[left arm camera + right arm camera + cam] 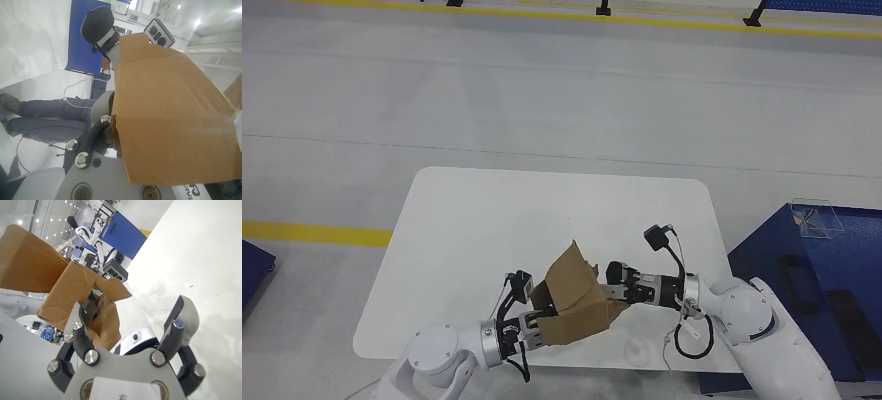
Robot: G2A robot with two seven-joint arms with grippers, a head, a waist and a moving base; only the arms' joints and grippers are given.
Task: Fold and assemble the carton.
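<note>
Top view looks down on the table (pixel 472 210) from above. Wrist cameras sit close behind the left claw (pixel 538 322) and right claw (pixel 128 311), facing the carton (pixel 577 300) ahead, which all views share.

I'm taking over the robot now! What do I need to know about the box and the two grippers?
Left gripper: at the carton's near corner. It is clamped on the cardboard.
Right gripper: open, holding nothing, right beside a loose flap.
The carton sits tilted between both arms, over the near part of the white table.
Done: it is opened out into a rough box shape.
Left: the flaps stick out unfolded. Fold them in and close it.
</note>
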